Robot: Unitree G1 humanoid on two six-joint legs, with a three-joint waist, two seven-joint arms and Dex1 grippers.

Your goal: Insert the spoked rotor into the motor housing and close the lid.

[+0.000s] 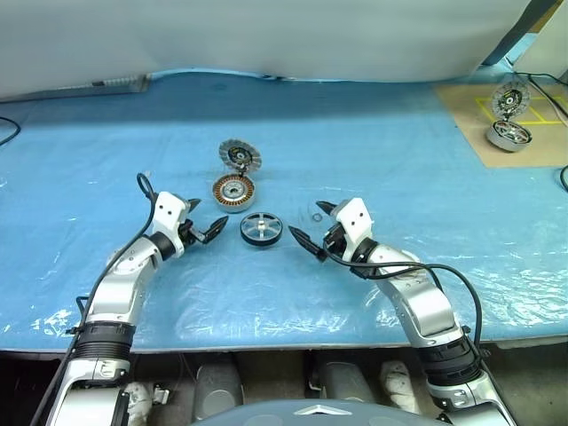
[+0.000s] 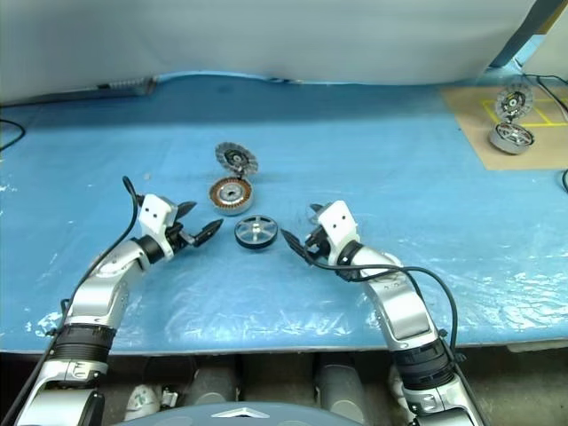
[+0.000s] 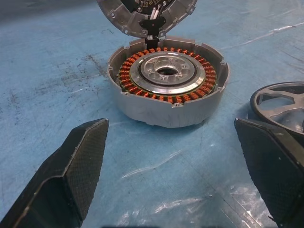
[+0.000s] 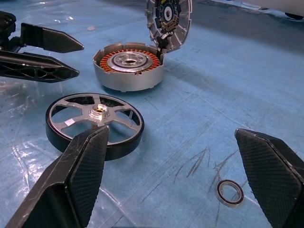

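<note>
The spoked rotor (image 1: 261, 229), dark-rimmed with silver spokes, lies flat on the blue sheet between my two grippers. Just behind it stands the motor housing (image 1: 234, 191), a silver cup with copper windings (image 3: 168, 85). The lid (image 1: 240, 157) stands upright at the housing's far edge, its inner face towards me (image 4: 168, 21). My left gripper (image 1: 209, 217) is open just left of the rotor, pointing at the housing, with nothing between its fingers. To the rotor's right, my right gripper (image 1: 309, 224) is open and empty, and the rotor (image 4: 95, 124) lies just ahead of it.
A small dark ring (image 4: 230, 192) lies on the sheet by the right gripper. Another motor (image 1: 508, 133) with a raised lid sits on a brown board (image 1: 470, 133) at the back right. Cables run along the table's right and left edges. The table's front edge (image 1: 266, 348) is near me.
</note>
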